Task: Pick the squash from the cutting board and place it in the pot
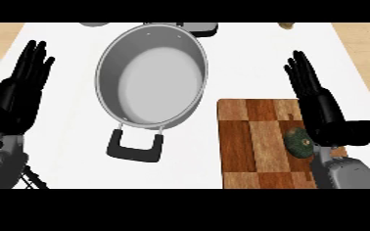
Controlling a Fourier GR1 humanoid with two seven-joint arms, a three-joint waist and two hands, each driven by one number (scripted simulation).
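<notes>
A small dark green squash (297, 141) lies on the wooden checkered cutting board (256, 147) at the lower right. My right hand (323, 108) hovers over the board's right edge with straight fingers pointing away; its palm sits just right of the squash and covers a bit of it. The grey pot (152, 76) stands left of the board, holding nothing, its black handle (134, 146) toward me. My left hand (20, 95) rests open at the left edge, fingers up.
A grey object (94, 24) and a dark-rimmed object (204, 28) peek in at the counter's far edge. A small tan item (288, 25) sits at the far right. Wood-coloured surface shows beyond the white counter (245, 63) on both sides.
</notes>
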